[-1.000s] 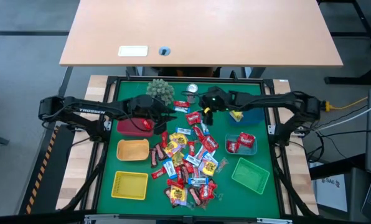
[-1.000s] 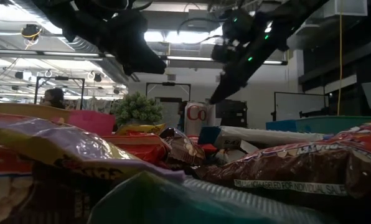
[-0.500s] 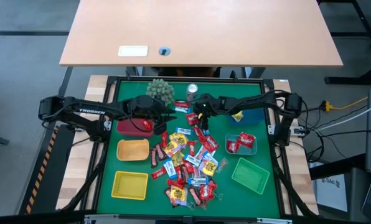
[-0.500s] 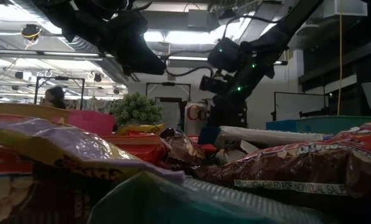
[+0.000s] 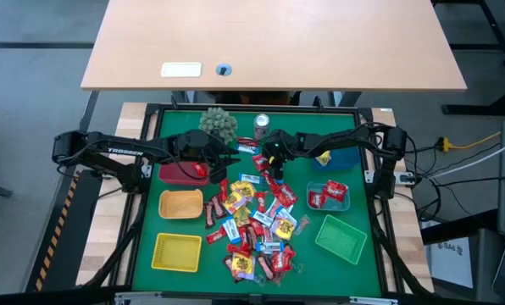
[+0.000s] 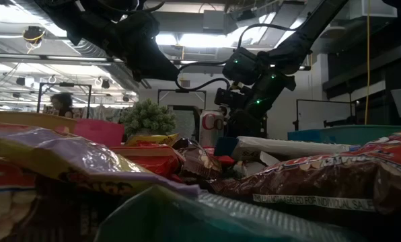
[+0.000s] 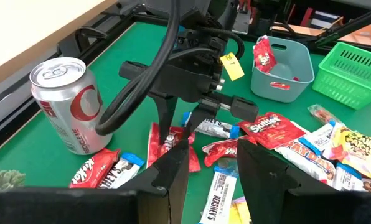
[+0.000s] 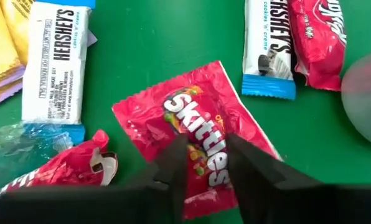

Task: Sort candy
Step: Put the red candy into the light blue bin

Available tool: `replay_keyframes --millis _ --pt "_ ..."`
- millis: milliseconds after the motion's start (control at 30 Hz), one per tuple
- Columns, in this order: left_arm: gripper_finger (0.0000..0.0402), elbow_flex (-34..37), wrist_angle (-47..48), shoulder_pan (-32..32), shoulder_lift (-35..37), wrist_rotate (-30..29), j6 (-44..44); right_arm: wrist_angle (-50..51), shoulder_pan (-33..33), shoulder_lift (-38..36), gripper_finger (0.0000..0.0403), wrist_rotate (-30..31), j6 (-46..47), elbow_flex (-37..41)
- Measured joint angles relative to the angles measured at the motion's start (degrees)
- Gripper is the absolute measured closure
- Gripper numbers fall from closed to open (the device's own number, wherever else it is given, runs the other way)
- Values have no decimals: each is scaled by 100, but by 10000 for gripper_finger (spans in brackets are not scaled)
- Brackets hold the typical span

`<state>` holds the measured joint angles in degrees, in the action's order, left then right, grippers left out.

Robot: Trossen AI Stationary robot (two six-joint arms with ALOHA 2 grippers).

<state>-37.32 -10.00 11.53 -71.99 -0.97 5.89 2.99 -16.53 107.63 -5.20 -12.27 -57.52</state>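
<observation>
Right gripper [image 8: 203, 163]: fingers closing on the red Skittles pack [image 8: 195, 134], pinching it for lifting.
Left gripper [image 7: 211, 168]: hovering spread, waiting.

On the green mat [image 5: 363, 271], a silver soda can [image 5: 261, 124] and a spiky green ball [image 5: 218, 123] sit at twelve o'clock, red [image 5: 174, 174], orange [image 5: 180, 204] and yellow [image 5: 176, 252] baskets run down nine o'clock, and grey-blue [image 5: 341, 203] and green [image 5: 340, 238] baskets at four.
</observation>
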Motion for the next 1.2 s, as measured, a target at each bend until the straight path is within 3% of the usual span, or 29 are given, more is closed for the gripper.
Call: replay_keyframes --millis 233,533,700,1067,1200 --pt "280 0 2 0 -2 0 0 19 -2 11 396 3 -4 7" --pt "280 0 4 0 -2 0 0 76 0 -43 399 -12 -4 15" --pt "280 0 7 0 -2 0 0 451 0 -460 399 -418 10 36" --pt "280 0 11 0 -4 0 0 2538 54 -2071 400 -1941 623 24" --pt "280 0 25 2 -4 0 -2 3499 324 -2515 401 -2041 644 21"
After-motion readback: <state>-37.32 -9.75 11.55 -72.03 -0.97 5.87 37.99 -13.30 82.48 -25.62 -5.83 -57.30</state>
